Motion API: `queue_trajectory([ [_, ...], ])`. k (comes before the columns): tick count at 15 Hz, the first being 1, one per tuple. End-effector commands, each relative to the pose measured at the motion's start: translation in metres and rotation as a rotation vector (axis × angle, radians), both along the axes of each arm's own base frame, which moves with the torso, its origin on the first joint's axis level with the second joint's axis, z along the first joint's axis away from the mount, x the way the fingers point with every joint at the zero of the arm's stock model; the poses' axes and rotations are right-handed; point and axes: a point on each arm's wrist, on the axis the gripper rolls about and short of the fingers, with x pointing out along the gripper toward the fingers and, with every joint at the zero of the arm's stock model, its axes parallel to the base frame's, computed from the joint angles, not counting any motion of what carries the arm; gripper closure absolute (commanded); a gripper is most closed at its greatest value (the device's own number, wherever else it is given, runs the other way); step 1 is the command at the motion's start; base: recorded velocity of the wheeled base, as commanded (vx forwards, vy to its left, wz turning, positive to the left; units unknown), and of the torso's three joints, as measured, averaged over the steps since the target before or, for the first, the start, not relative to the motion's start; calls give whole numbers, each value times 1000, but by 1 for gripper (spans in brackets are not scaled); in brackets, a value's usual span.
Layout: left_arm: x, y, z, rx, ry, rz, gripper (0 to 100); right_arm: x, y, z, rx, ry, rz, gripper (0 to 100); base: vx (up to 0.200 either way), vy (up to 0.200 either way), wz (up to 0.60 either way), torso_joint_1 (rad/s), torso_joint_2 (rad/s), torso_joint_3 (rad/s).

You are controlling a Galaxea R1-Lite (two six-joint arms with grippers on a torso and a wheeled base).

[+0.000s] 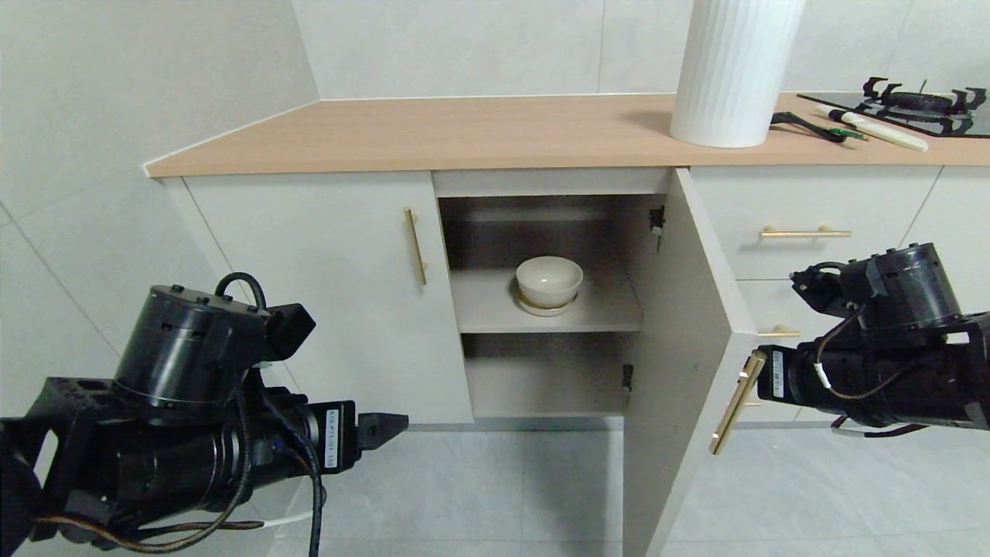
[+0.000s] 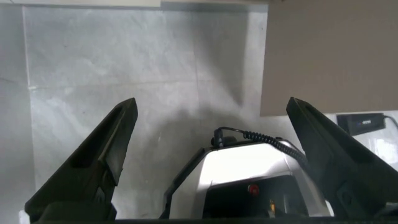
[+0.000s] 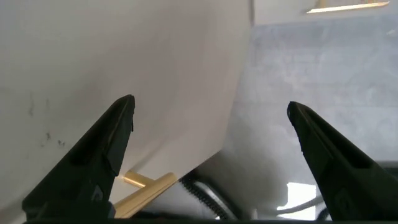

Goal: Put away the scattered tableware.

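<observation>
A cream bowl (image 1: 549, 281) rests on a small plate (image 1: 541, 309) on the middle shelf (image 1: 487, 309) of an open cabinet. The cabinet door (image 1: 681, 348) is swung out toward me, with its gold handle (image 1: 736, 402) on the outer edge. My right gripper (image 3: 209, 104) is open right at that door edge, with the handle (image 3: 146, 186) just below its fingers and nothing held. Low on the left, over the tiled floor, my left gripper (image 2: 211, 106) is open and empty, its tip (image 1: 383, 429) pointing toward the cabinet's base.
A tall white ribbed vase (image 1: 731, 70) stands on the wooden countertop (image 1: 464, 131). A knife (image 1: 874, 128) and a gas burner (image 1: 920, 102) lie at the far right. The left cabinet door (image 1: 325, 294) is closed. Drawers (image 1: 804, 232) sit behind the right arm.
</observation>
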Motion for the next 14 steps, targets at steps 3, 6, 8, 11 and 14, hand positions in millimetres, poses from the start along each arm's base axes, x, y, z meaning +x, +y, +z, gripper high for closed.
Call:
queue_trajectory([
  [3, 0, 0, 0, -2, -2, 0, 0, 16, 15, -17, 85, 18, -27, 0, 0, 0, 0, 0, 0, 0],
  [6, 0, 0, 1, -4, -6, 0, 0, 27, 20, -23, 134, 1, -51, 0, 0, 0, 0, 0, 0, 0],
  [8, 0, 0, 2, -4, -8, 1, 0, 34, 23, -24, 159, -31, -44, 0, 0, 0, 0, 0, 0, 0],
  [11, -2, 1, 6, -13, -24, 0, 0, 44, 28, -25, 203, -83, -9, 0, 0, 0, 0, 0, 0, 0],
  [14, -7, 4, 14, -30, -58, -1, 0, 61, 38, -22, 212, -110, 8, 0, 0, 0, 0, 0, 0, 0],
])
